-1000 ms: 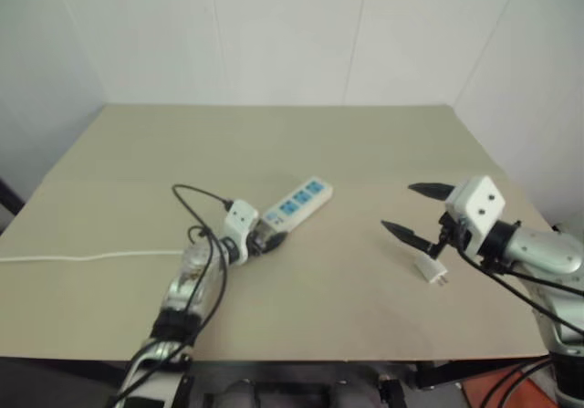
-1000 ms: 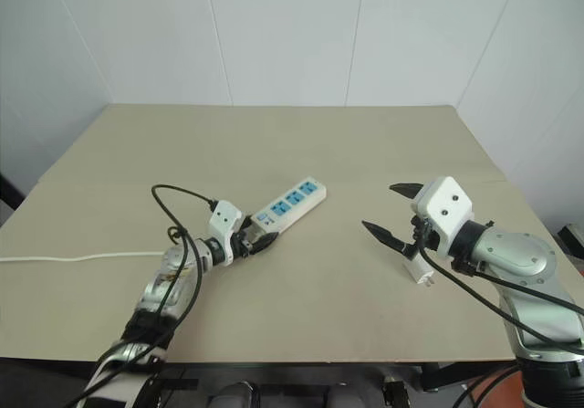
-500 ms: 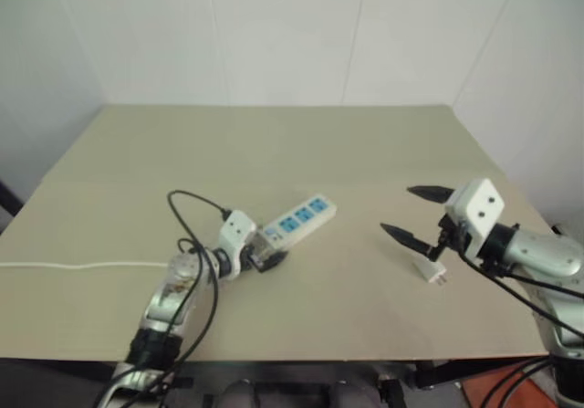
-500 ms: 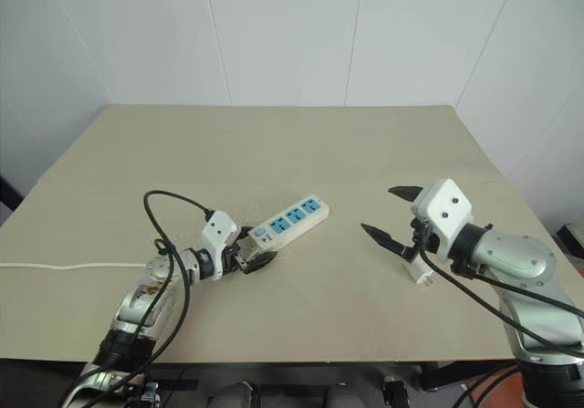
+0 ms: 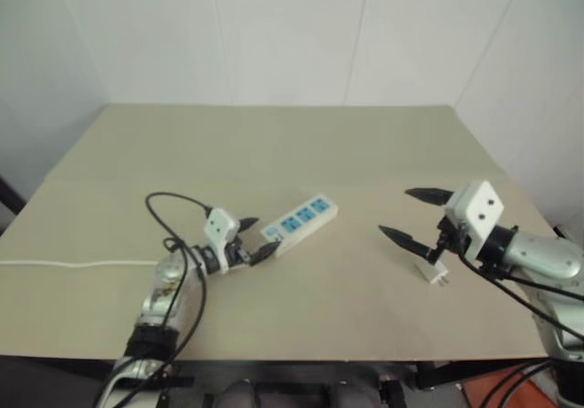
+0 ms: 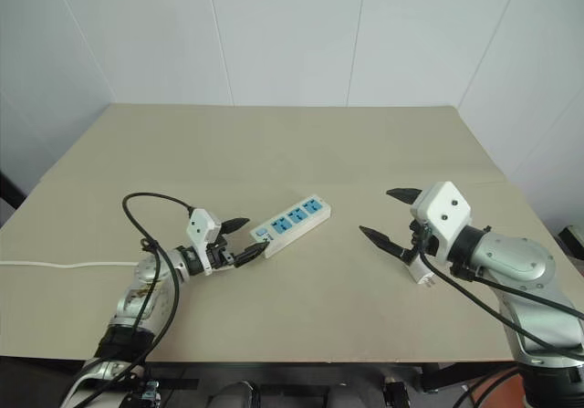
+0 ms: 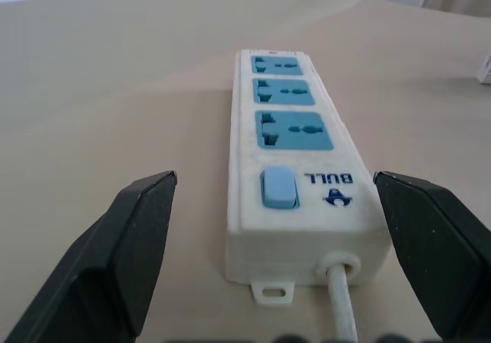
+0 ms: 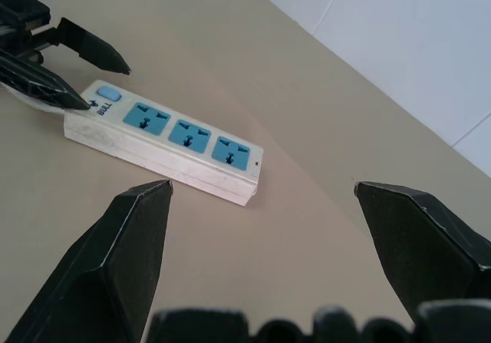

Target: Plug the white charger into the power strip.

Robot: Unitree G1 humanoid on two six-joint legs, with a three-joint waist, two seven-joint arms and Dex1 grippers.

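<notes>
**Still early: charger on the table, nothing held**

So, the charger [image 6: 422,272] lies on the table [image 6: 301,143] on the robot's right, just beneath the right gripper [image 6: 390,214], whose fingers stand wide apart above it with nothing between them. The strip [image 6: 290,223] lies slantwise near the middle of the table, its switch end toward the left gripper [image 6: 243,240]. That gripper is spread open too, its fingers either side of the switch end, holding nothing; I cannot tell whether a tip touches the casing.

As I read it, taking hold of the strip with the left gripper is the step in hand. The next move calls for the left gripper to go forward and close on the strip's switch end; later the right one is to pick up the small cube and carry it across with the prongs pointing down at one of the blue sockets. The left gripper may need to steady the strip, since a light bar will likely slide under a push.

The head views show both arms, the charger and the cord [image 6: 55,264] trailing off the table's left edge. The left wrist view shows the switch [image 7: 278,187], the printed brand and the three socket faces close up. The right wrist view shows the strip from its long side with the left gripper's fingers at its end.
</notes>
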